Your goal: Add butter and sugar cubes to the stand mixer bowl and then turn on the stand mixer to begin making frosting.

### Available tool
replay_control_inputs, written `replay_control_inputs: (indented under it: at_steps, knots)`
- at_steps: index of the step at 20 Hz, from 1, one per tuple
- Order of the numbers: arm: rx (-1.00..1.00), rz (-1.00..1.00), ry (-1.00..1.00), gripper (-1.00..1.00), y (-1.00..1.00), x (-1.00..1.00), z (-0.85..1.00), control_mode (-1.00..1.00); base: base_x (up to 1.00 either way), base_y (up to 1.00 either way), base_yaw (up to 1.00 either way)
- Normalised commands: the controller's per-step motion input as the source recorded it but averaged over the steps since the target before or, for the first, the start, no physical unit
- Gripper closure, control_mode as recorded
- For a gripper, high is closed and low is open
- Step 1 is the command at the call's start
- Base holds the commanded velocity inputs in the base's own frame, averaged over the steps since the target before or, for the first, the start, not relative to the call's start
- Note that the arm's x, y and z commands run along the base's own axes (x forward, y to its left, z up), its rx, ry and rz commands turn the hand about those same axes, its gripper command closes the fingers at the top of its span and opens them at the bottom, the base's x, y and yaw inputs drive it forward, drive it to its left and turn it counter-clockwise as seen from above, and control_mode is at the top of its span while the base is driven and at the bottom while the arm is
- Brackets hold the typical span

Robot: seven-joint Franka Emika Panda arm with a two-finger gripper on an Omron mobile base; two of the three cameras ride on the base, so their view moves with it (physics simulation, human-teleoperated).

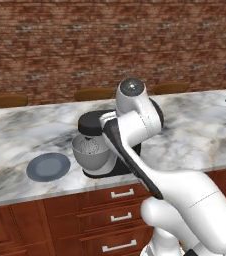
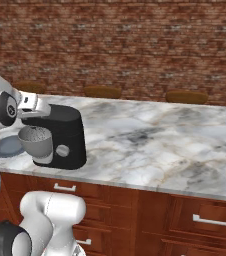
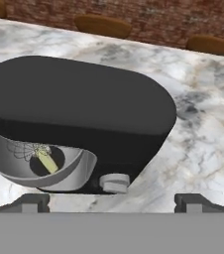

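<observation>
The claw [image 3: 111, 202] stands wide open, its two dark tips apart at the bottom corners of the hand view, with nothing between them and nothing touched; it hangs above the stand mixer [image 3: 84, 114], looking down on the rounded black head.

The hand view alone looks into the stand mixer bowl [image 3: 77, 171]: the butter [image 3: 47, 161], a small pale-yellow stick, lies tilted on the bowl's floor beside a thin wire whisk [image 3: 27, 150]. Below the head, the round silver knob [image 3: 115, 182] sticks out of the mixer's base. I cannot make out any sugar cubes in the bowl.

The left base view shows the flat blue-grey plate [image 1: 48, 166] lying bare on the marble desk [image 1: 195, 135], just left of the grey bowl and near the front edge; the white arm [image 1: 135, 130] hides much of the mixer there. The right base view shows the mixer's boxy black side whole, its knob facing the camera, the bowl seated under the head, and most of the plate left of the bowl, partly behind it. Brown drawers with silver handles [image 2: 215, 221] run under the desk, and a red brick wall [image 2: 135, 45] stands behind
</observation>
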Motion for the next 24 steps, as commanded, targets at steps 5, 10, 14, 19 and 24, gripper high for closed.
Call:
replay_control_inputs:
  at_steps: [5, 10, 14, 19, 24]
  knots:
    - [-0.25, -0.07, 0.00, -1.00, -0.31, 0.00, -0.39, -1.00, 0.00, 0.00, 0.00]
    - [-0.18, 0.00, 0.07, -1.00, -0.42, 0.00, -0.46, -1.00, 0.00, 0.00, 0.00]
    - [-0.13, 0.00, 0.10, -1.00, -0.32, 0.00, -0.58, -1.00, 0.00, 0.00, 0.00]
    - [-0.04, 0.02, 0.07, -1.00, -0.11, 0.00, -0.69, -1.00, 0.00, 0.00, 0.00]
    - [0.00, 0.04, 0.03, -1.00, 0.00, 0.00, -0.53, -1.00, 0.00, 0.00, 0.00]
